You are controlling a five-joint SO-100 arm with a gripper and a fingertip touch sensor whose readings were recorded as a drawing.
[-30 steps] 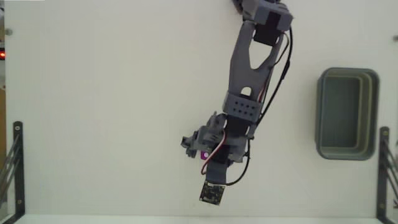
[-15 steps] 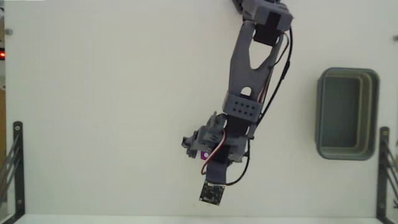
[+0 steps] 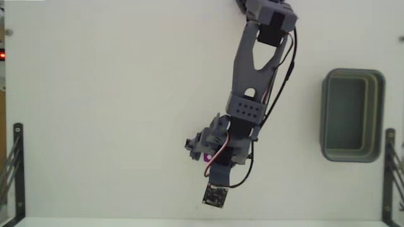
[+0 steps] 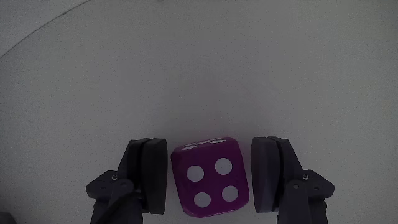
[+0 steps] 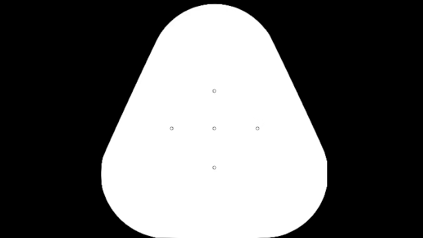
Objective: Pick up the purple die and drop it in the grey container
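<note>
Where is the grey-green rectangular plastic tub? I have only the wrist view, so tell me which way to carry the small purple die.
Observer: In the fixed view the grey-green rectangular plastic tub sits at the far right edge, well apart from the hand, which is to its left and lower in the picture.
Operator: Check that the tub is empty.
Observer: Nothing shows inside it; its floor looks bare.
Operator: Report anything close to the die.
Observer: A small dark square circuit board shows just below the small purple die in that view.
</note>
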